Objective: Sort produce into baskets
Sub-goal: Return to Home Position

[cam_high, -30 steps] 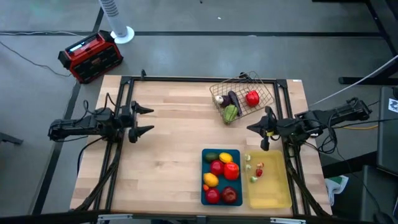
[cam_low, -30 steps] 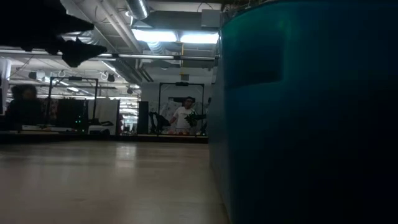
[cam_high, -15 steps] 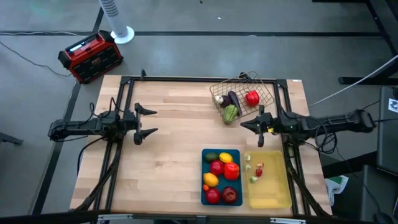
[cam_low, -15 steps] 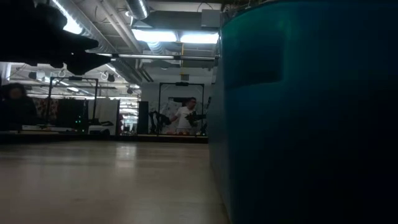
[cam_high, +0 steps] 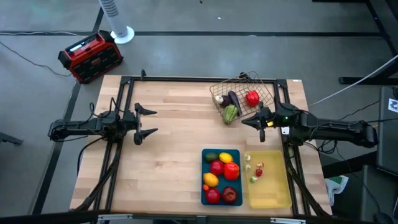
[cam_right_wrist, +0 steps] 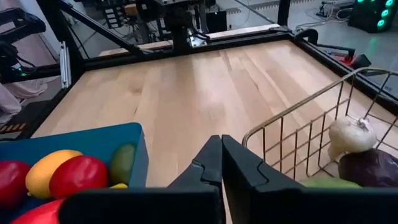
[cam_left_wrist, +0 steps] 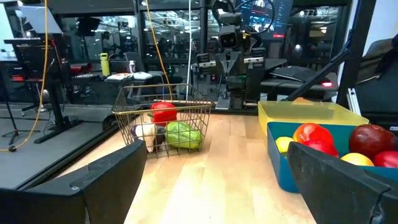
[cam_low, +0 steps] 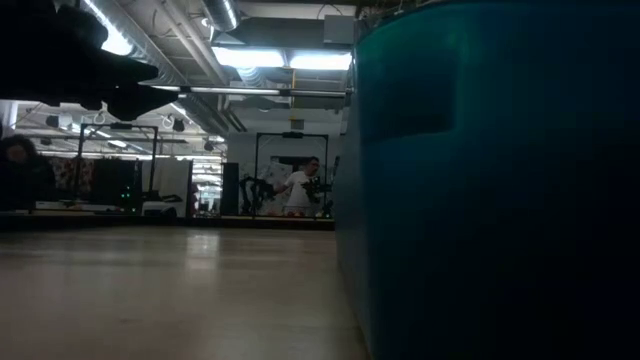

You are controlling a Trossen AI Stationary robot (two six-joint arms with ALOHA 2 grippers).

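Observation:
The brass-coloured wire basket (cam_high: 242, 96) stands at the table's far right with a red pepper (cam_high: 252, 98), a green vegetable (cam_high: 231, 113), a dark purple one (cam_high: 233, 98) and a white bulb (cam_high: 219, 99) in it. The blue tray (cam_high: 204, 186) near the front edge holds several red, yellow and green fruits. Beside it, the pale yellow tray (cam_high: 273, 193) holds a few small pieces (cam_high: 258, 169). My right gripper (cam_high: 244, 122) is shut and empty, hanging just in front of the basket's near side (cam_right_wrist: 298, 124). My left gripper (cam_high: 147, 122) hangs open and empty over the table's left side (cam_left_wrist: 221, 186).
Bare wood (cam_high: 174, 130) lies between the two grippers. A dark metal frame (cam_high: 186, 79) runs round the table's edges. A red-and-black box (cam_high: 90, 56) and a white fan base (cam_high: 121, 32) stand on the floor beyond the far left corner. A person (cam_low: 300, 185) is far back in the room.
My right arm has swung about, its forearm going toward the near edge, and its shut gripper has sunk, rolled level and edged toward the wire basket. My left gripper has sunk a little and rolled, staying open. The produce and baskets have not moved.

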